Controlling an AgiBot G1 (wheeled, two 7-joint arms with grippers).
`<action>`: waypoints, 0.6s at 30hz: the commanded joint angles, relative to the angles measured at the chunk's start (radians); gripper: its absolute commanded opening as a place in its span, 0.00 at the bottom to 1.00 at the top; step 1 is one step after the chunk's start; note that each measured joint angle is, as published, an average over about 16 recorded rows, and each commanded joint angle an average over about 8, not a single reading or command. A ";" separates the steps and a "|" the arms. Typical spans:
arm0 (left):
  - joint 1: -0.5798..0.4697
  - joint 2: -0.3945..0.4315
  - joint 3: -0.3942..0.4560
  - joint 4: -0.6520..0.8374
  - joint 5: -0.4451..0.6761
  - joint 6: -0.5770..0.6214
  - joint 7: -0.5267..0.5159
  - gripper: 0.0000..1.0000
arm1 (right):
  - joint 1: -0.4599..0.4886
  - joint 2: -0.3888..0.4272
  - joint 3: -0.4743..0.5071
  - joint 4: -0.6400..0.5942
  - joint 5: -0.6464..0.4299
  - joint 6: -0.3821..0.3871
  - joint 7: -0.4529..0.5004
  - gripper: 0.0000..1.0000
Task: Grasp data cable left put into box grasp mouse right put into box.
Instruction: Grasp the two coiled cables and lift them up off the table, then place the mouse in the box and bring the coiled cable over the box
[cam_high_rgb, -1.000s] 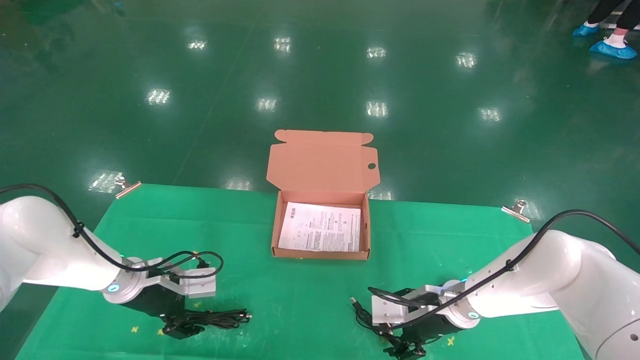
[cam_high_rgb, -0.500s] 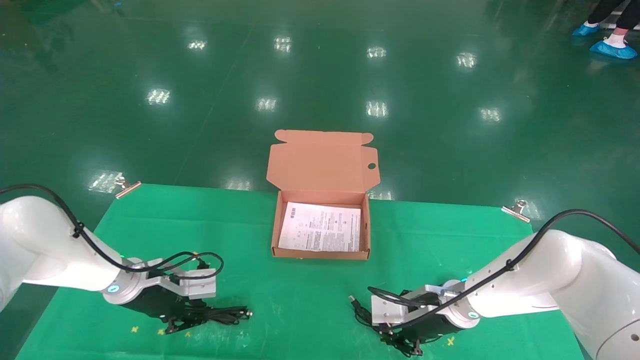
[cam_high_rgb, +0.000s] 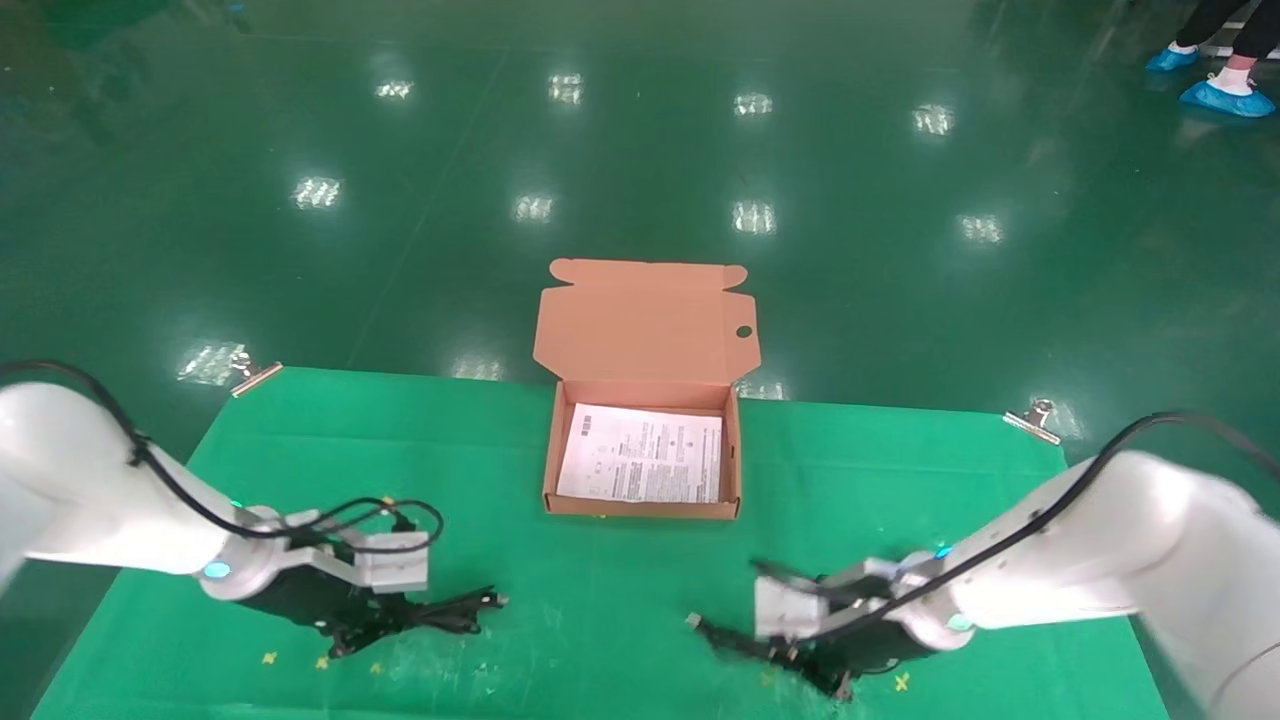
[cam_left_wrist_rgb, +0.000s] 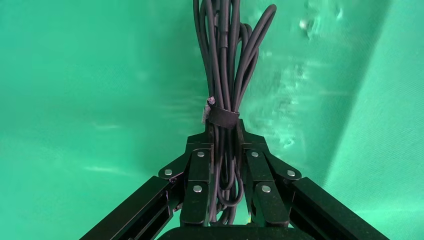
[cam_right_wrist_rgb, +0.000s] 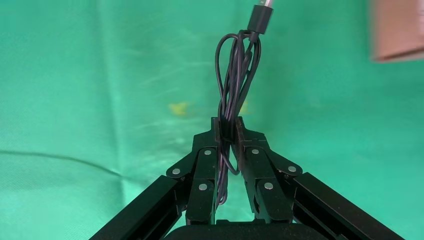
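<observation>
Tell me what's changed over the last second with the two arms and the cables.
The left gripper, shut on the data cable, has tilted the bundle's plug end up off the green cloth. The right gripper, shut on a thin black cord, has shifted, and the cord's plug tip has moved leftward; the mouse itself isn't visible. The box stayed open, holding only its white sheet.
</observation>
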 joint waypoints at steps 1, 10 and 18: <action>-0.009 -0.017 -0.008 -0.014 -0.012 0.010 0.023 0.00 | 0.009 0.014 0.007 0.003 0.008 -0.007 0.012 0.00; -0.124 -0.051 0.011 -0.186 0.046 -0.023 0.018 0.00 | 0.156 0.120 0.100 0.086 0.064 0.060 0.079 0.00; -0.181 -0.023 0.010 -0.311 0.107 -0.165 -0.113 0.00 | 0.291 0.056 0.147 0.104 0.093 0.141 0.040 0.00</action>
